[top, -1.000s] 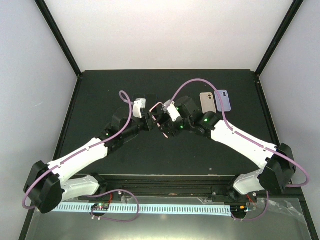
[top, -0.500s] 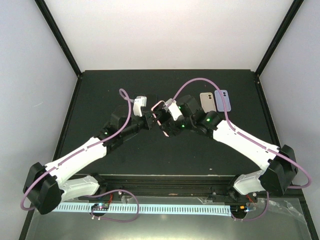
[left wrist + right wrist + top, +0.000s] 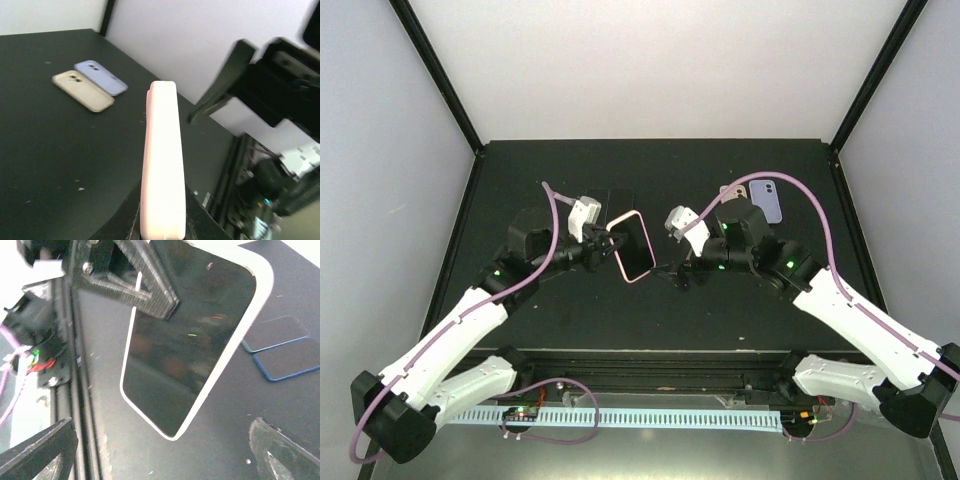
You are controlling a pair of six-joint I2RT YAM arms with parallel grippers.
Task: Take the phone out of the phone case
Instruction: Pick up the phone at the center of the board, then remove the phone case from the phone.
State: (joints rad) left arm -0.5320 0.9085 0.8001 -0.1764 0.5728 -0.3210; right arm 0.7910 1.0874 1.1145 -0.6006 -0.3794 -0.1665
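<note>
Plainly the phone (image 3: 185,355) is not out yet: it sits inside the pink case (image 3: 162,165), whose rim runs unbroken around the dark screen in the right wrist view. The left jaws are clenched on the case. Their ribbed fingers (image 3: 147,292) pinch it near one end and hold it off the tabletop (image 3: 540,300), roughly edge-up, with the screen turned toward the right arm (image 3: 840,300). The right jaws are released and spread wide, standing just apart from the phone and touching nothing.

I judge the step in hand to be the approach for a peel. The next move calls for the right jaws to come in on a free corner or long edge of the case. They would need to catch the soft rim without clamping the glass, then bend it back while the left holds the body steady. A grip too near the left fingers would leave little to flex.

Counted: one cased phone, held in the air. Two more handsets lie flat, side by side, toward the far right of the tabletop: a beige one (image 3: 82,90) and a lilac one (image 3: 100,77), both camera-side up. The right wrist view also shows two dark flat slabs (image 3: 275,335) next to each other beyond the held phone. They may be bare phones lying screen-up, though they are too small to be sure.
</note>
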